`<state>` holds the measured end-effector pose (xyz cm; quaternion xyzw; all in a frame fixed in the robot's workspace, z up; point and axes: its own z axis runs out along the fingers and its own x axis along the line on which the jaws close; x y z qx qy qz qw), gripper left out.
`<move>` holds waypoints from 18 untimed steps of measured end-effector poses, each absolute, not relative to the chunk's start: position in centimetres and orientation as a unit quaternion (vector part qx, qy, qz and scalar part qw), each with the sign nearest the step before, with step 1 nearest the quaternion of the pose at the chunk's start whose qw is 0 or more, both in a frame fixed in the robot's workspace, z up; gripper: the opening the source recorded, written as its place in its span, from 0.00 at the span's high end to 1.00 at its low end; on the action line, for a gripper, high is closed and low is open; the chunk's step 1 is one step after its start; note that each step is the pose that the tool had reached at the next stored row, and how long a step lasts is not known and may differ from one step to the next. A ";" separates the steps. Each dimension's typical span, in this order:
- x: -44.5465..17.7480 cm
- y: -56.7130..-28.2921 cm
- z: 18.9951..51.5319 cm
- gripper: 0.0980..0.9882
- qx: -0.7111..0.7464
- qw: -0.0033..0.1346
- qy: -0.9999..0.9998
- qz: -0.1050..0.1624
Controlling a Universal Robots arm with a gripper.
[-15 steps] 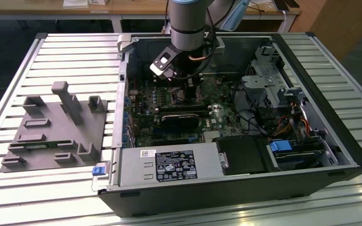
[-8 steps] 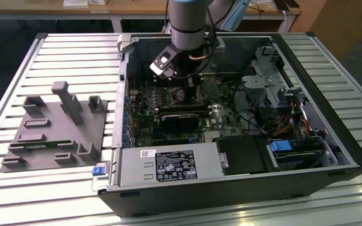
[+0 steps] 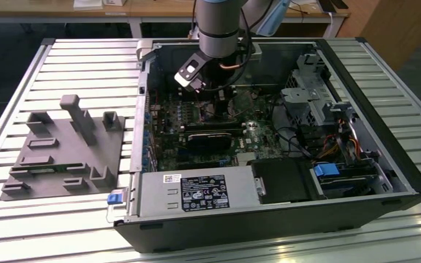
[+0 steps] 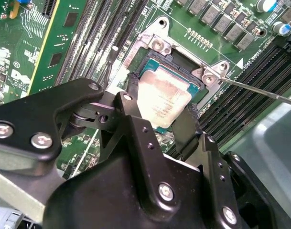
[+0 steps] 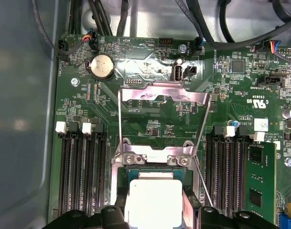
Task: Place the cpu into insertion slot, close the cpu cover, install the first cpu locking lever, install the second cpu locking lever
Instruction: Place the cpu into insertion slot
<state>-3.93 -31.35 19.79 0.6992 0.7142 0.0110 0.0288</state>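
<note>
Cpu (image 4: 162, 98) lies at the insertion slot (image 5: 152, 161), silver top up. I see the tool (image 4: 160, 109) pinching it by two opposite edges, a black finger (image 4: 128, 107) on each side. Behind the slot the cpu cover (image 5: 165, 93) stands swung open, thin wire levers (image 5: 120, 119) beside it. In the exterior view the arm (image 3: 218, 22) reaches down into the open computer case (image 3: 386, 164) on the slatted desk (image 3: 79, 60).

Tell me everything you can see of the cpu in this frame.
The cpu is a flat square chip with a dull silver-grey metal top on a green-edged base. It lies level in or just over the insertion slot, held at two opposite edges by the end effector; the cpu cover stands open.
</note>
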 end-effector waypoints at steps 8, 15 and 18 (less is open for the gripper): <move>-3.9 -31.4 19.7 0.51 0.693 0.029 0.720 0.011; -3.9 -31.4 19.5 0.51 0.693 0.029 0.720 0.011; -3.9 -31.4 19.4 0.51 0.693 0.029 0.720 0.010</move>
